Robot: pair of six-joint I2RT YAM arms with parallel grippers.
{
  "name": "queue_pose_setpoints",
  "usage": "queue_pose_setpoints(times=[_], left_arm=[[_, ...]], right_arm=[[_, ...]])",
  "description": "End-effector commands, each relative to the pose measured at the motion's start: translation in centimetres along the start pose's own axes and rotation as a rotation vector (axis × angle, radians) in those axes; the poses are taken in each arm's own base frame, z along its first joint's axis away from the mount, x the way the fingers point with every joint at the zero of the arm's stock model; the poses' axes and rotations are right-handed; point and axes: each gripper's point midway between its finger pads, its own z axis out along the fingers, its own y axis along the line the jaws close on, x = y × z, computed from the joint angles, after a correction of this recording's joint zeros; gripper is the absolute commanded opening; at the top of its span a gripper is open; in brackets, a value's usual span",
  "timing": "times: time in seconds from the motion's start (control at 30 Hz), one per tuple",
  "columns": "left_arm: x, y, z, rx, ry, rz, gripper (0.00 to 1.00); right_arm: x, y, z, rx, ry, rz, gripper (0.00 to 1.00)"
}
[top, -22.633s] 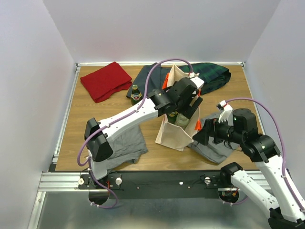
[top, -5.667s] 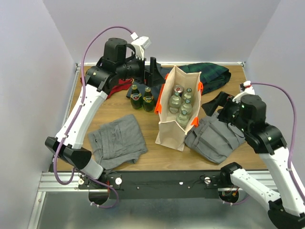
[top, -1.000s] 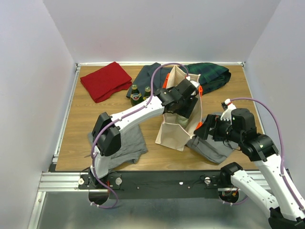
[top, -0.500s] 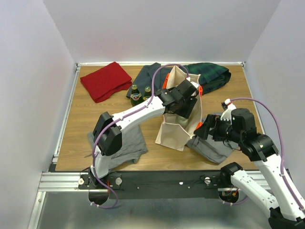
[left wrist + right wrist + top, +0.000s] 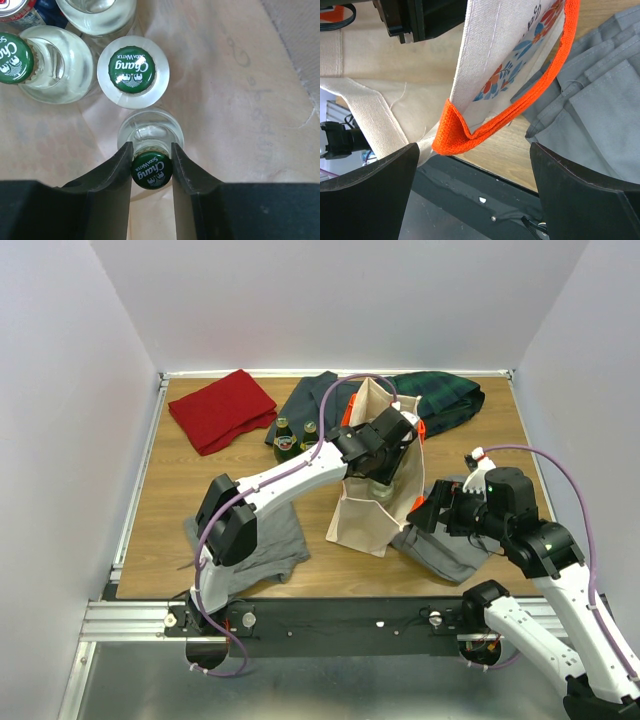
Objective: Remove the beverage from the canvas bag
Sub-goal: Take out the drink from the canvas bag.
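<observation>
The beige canvas bag (image 5: 362, 522) with orange handles stands upright mid-table. My left gripper (image 5: 385, 470) reaches down into its open top. In the left wrist view the left gripper (image 5: 151, 167) is shut on the green cap of a clear glass soda-water bottle, the beverage (image 5: 151, 171), which stands against the bag's inner wall (image 5: 240, 100). Two more capped bottles (image 5: 133, 70) (image 5: 15, 57) and a can (image 5: 15, 6) stand beside it. My right gripper (image 5: 474, 150) is open beside the bag's right side, just under the orange handle (image 5: 510, 112), with nothing between its fingers.
Two green bottles (image 5: 286, 440) (image 5: 310, 434) stand on the table left of the bag. Folded grey clothes lie at the bag's right (image 5: 450, 545) and at front left (image 5: 255, 540). A red cloth (image 5: 220, 410) and dark plaid cloth (image 5: 445, 395) lie at the back.
The left gripper's jaws have closed onto the bottle's cap inside the bag. Neither arm has visibly shifted; the right gripper stays open beside the bag.
</observation>
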Motion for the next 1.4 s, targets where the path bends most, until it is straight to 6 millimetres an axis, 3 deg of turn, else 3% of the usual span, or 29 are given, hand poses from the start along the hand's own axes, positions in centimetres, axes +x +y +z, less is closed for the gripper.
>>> queue_pose_setpoints(times=[0.0,0.27,0.97,1.37], left_arm=[[0.6,-0.8,0.6,0.022,0.023,0.003,0.26],[0.5,-1.0,0.7,0.032,0.026,0.008,0.0],[0.1,-0.9,-1.4,0.037,0.048,0.058,0.0],[-1.2,-0.9,-2.7,0.03,0.014,0.062,0.0]], right_arm=[[0.9,-0.8,0.1,0.028,0.02,0.001,1.0],[0.8,-0.9,0.0,0.034,0.01,0.004,1.0],[0.6,-0.9,-0.1,0.039,0.0,0.007,1.0],[0.5,-0.9,-0.2,0.038,-0.008,0.006,1.0]])
